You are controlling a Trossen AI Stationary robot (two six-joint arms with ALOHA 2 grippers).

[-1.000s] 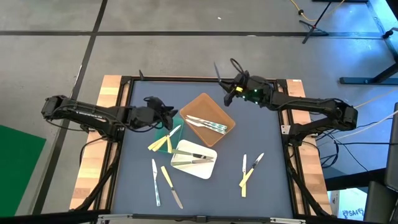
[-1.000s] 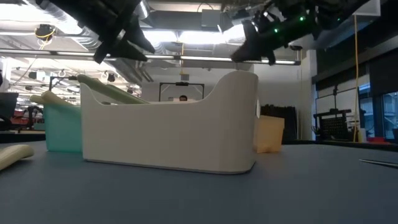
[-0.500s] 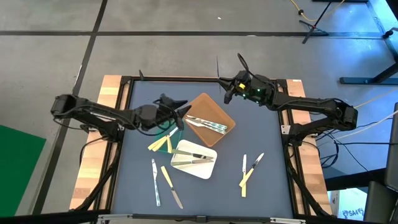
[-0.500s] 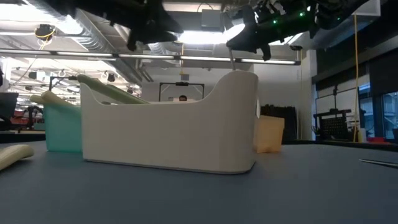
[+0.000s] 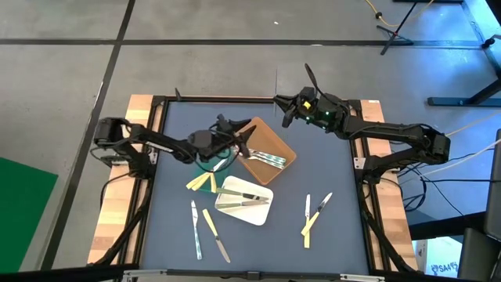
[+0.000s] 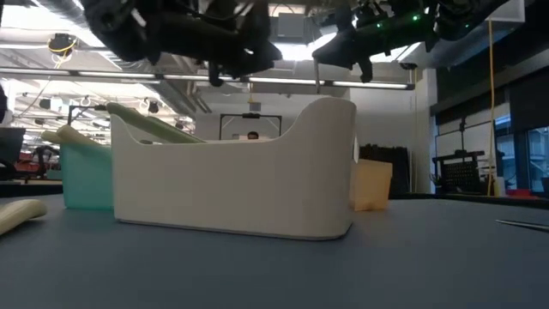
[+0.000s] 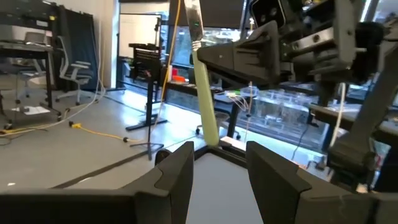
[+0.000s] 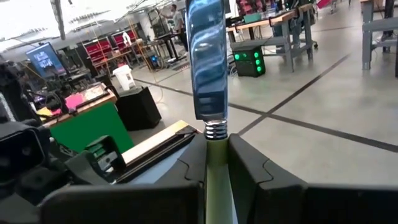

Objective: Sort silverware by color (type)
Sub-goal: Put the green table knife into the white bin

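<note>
Left hand [image 5: 244,131] advanced, open, right hand [image 5: 288,105] gripping knife [image 8: 206,59]

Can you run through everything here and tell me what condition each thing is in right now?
Right gripper: fingers shut on green-handled knife, held upright.
Left gripper: fingers open, empty, above the trays.
Brown tray: holds silvery cutlery.
White tray: holds cutlery.
Green tray: partly hidden under left arm.
Loose cutlery: lying flat on the table.
</note>
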